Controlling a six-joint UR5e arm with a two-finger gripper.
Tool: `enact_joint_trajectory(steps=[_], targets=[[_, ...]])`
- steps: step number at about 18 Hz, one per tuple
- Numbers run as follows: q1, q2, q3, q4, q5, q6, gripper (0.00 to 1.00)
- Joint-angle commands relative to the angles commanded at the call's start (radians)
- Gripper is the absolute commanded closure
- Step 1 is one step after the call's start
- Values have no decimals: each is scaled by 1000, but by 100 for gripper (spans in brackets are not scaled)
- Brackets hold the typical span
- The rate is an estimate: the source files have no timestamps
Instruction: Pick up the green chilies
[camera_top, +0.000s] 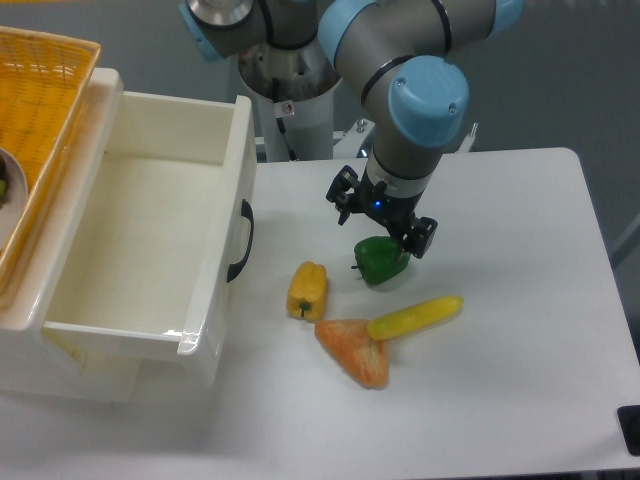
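You are looking at the green chilies (380, 260) sitting on the white table (520, 330), just right of the yellow pepper (307, 289), which is serving as your landmark. The gripper (388, 243) is hanging directly over the green piece, its fingers open and well above the top; they are not touching it. Right of the yellow pepper and a little nearer the front edge, an orange wedge (353, 351) is lying, with a long yellow-green chili (414, 317) touching its upper end. Left of the yellow pepper, a white open bin (205, 300) is standing, with a yellow basket (40, 120) resting beyond it.
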Motion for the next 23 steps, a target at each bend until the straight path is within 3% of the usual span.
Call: enact_joint_trajectory(steps=[6,11,15,18,23], targets=[[-2,-3,-8,-2,5,8,0],[17,0,-55,5,-2,9,0],[21,8,-100,58,0,11,0],[21,5,-106,66,11,15,0],[20,-6,-153,97,64,129,0]])
